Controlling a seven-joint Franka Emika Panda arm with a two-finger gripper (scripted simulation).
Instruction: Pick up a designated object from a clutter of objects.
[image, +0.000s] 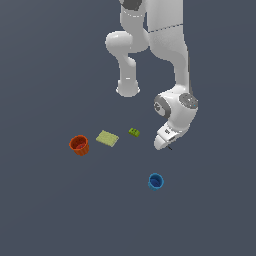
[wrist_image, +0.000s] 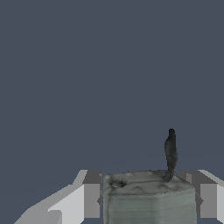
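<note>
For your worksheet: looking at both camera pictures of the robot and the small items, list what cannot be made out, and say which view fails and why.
- Designated object: the wrist view's edge cuts off its lower part; in the exterior view the arm's hand hides all but a thin dark stick.
- Gripper: in the exterior view, too small to show the fingers; the wrist view shows a finger at each side, contact uncertain.
- Arm's upper links: cut off by the exterior view's top edge.

In the exterior view the black-and-grey item (image: 169, 147) hides behind the arm; the wrist view crops its base.
</note>
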